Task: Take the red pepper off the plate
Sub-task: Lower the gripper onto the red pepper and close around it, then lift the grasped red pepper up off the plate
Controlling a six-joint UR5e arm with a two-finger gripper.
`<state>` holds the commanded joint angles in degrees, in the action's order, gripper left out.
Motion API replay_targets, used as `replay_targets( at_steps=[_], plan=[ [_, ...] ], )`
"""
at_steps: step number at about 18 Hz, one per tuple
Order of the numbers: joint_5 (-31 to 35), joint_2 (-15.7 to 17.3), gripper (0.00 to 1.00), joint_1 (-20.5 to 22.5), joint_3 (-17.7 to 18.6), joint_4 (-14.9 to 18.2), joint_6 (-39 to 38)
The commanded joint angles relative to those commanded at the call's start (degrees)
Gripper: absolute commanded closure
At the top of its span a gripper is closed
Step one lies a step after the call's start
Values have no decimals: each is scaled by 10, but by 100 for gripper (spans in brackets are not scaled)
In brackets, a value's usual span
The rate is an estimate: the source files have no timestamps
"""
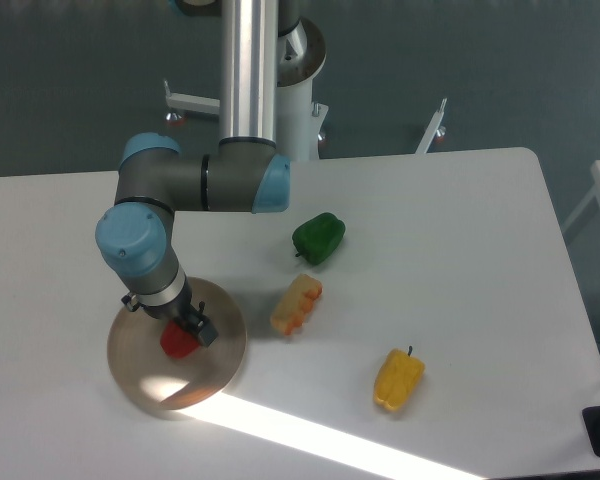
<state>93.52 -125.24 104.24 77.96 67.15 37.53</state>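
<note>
The red pepper [178, 343] lies on the round tan plate [145, 380] at the table's front left. My gripper [187, 329] hangs straight down over it from the blue-jointed arm, its dark fingertips [202, 332] at the pepper's upper right side. The arm's wrist hides most of the fingers, so I cannot tell whether they are closed on the pepper. The pepper's stem is hidden.
A green pepper [319, 238] lies right of the arm. An orange-yellow block [296, 304] sits just right of the plate. A yellow pepper [399, 378] lies toward the front. A bright band of light crosses the table's front edge.
</note>
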Motion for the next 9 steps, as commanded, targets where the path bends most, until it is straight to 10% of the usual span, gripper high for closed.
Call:
replay_targets(
  at_steps=[9],
  plan=[
    [2,-3,12,0,1,-10,0]
  ],
)
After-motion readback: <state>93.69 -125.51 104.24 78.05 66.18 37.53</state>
